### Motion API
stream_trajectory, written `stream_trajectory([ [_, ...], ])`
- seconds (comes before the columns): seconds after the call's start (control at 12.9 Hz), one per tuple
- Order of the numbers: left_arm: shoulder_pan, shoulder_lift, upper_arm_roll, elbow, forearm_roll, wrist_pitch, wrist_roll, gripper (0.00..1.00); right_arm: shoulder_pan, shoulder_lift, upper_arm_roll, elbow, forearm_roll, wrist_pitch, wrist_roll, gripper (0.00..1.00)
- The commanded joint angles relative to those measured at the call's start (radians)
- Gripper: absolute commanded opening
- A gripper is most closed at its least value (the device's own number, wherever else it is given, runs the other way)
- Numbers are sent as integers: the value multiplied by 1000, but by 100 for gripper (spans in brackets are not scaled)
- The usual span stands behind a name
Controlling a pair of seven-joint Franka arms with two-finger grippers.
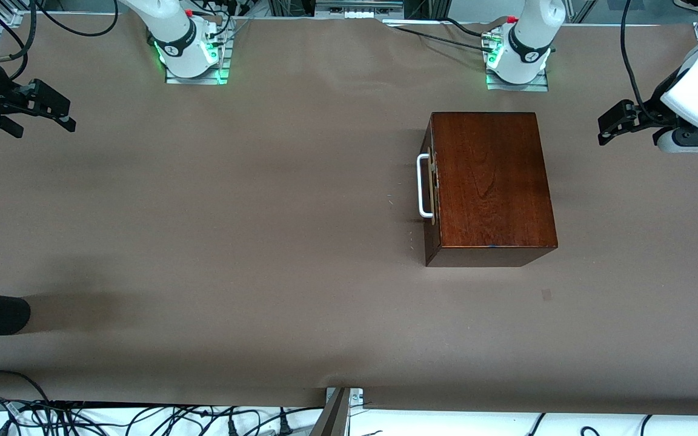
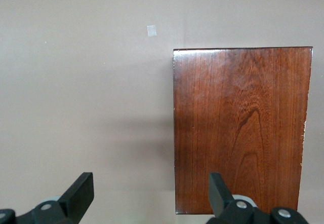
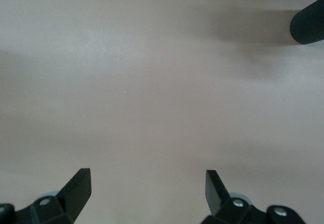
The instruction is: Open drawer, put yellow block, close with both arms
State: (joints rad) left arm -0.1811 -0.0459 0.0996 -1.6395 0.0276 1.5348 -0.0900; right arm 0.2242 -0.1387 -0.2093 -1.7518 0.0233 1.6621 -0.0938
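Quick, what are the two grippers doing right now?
Left gripper: open, empty, above the table beside the wooden box.
Right gripper: open, empty, over bare table.

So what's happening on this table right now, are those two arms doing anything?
The left one is moving, the right one is still. A dark wooden box sits toward the left arm's end of the table, its drawer shut, the white handle untouched. The left gripper and the right gripper both hang open at the table's two ends, holding nothing. No yellow block shows in any view.
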Motion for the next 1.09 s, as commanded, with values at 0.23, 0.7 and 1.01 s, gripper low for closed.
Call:
stream_trajectory([
  [0.23, -1, -29, 3, -20, 8, 21, 19, 100, 1, -22, 2, -11, -14, -4, -15, 100],
  [0.7, 28, -31, 3, -22, -15, 21, 19, 100, 1, -21, 2, -11, -14, -4, -14, 100],
  [1.01, 31, -31, 5, -20, -26, 21, 19, 100, 1, -21, 1, -11, -14, -4, -15, 100],
])
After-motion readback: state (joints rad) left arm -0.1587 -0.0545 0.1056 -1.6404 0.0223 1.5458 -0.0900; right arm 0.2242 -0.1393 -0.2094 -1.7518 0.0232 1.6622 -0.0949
